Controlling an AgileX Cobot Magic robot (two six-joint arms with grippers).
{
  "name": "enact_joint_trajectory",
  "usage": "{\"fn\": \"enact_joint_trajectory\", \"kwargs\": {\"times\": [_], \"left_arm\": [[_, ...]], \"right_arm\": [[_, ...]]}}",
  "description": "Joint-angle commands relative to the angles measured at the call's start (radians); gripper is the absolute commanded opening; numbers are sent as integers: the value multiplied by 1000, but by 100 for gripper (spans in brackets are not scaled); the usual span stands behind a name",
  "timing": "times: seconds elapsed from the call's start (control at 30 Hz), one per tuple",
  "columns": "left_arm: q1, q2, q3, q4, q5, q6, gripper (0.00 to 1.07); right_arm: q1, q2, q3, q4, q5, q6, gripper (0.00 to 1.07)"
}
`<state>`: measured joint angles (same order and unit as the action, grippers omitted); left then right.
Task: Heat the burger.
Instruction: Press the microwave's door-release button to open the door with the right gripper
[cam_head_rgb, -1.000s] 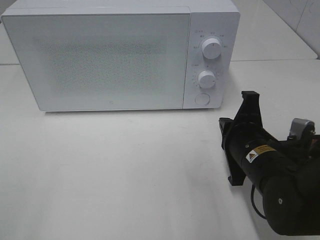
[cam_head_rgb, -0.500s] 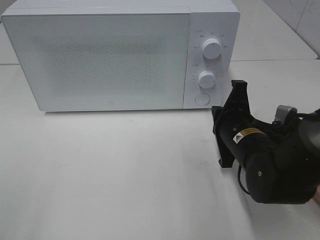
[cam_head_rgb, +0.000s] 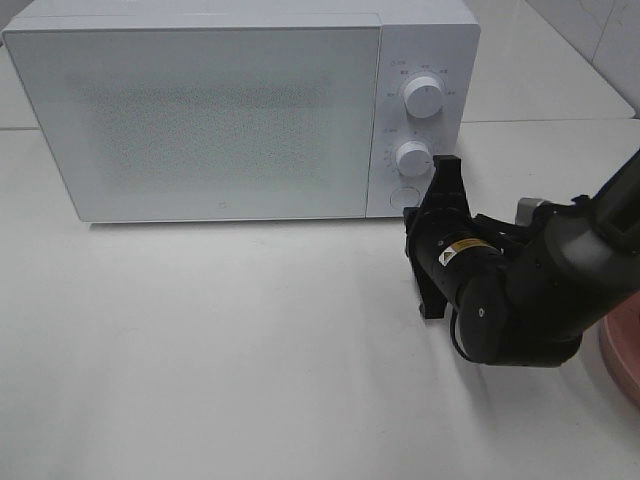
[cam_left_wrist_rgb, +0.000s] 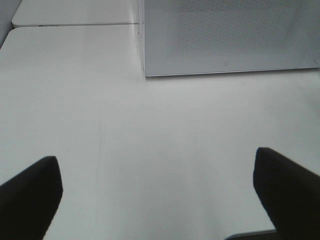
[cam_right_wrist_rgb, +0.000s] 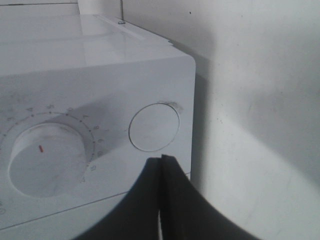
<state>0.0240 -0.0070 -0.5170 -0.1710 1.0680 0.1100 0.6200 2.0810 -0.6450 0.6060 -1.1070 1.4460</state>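
Note:
The burger is out of view in every frame. The white microwave (cam_head_rgb: 200, 110) stands at the back of the table with its door closed. My right gripper (cam_head_rgb: 445, 166) is shut, its black fingers pressed together, with the tip just right of the microwave's round button (cam_head_rgb: 404, 197). In the right wrist view the shut fingertips (cam_right_wrist_rgb: 162, 161) point at that round button (cam_right_wrist_rgb: 154, 127) from close by, a small gap remaining. My left gripper (cam_left_wrist_rgb: 160, 200) stands open over bare table, nothing between its fingers, facing the microwave (cam_left_wrist_rgb: 225, 35).
Two dials, the upper knob (cam_head_rgb: 424, 97) and the lower knob (cam_head_rgb: 412, 158), sit above the button on the control panel. A pink plate's rim (cam_head_rgb: 625, 350) shows at the right edge, behind the right arm. White table surface (cam_head_rgb: 200, 340) stretches in front of the microwave.
The right arm has moved left and toward the microwave, bringing its shut gripper near the round button. The pink plate's rim has come into view at the right.

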Motion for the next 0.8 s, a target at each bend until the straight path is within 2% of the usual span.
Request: {"fn": "enact_joint_trajectory", "kwargs": {"times": [0.03, 0.8], "left_arm": [[2, -7, 2, -9, 2, -3, 96], [2, -7, 2, -9, 2, -3, 96]], "right_arm": [[-4, 19, -45, -12, 17, -29, 0], [-61, 74, -159, 6, 42, -79, 0]]}}
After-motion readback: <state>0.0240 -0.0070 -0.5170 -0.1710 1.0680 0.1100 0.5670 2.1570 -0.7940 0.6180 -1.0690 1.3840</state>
